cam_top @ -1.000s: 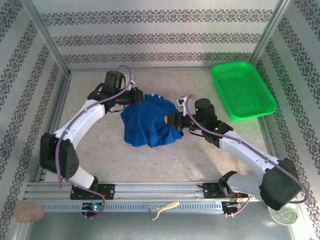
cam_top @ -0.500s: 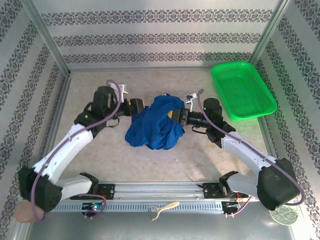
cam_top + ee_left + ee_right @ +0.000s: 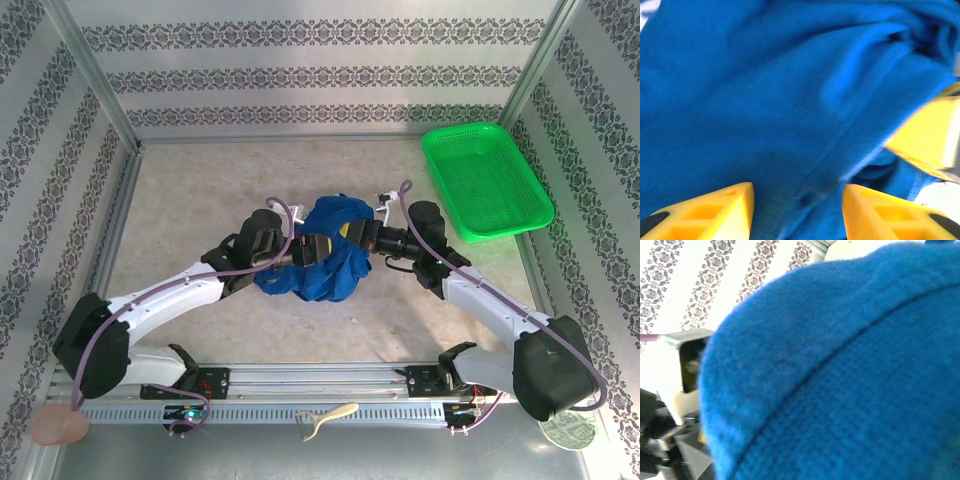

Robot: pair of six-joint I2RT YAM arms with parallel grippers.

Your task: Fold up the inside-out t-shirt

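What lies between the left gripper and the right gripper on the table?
The bunched blue t-shirt lies between the left gripper and the right gripper; the top external view shows it.

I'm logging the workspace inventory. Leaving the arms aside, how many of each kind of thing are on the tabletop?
t-shirt: 1
basket: 1
Total: 2
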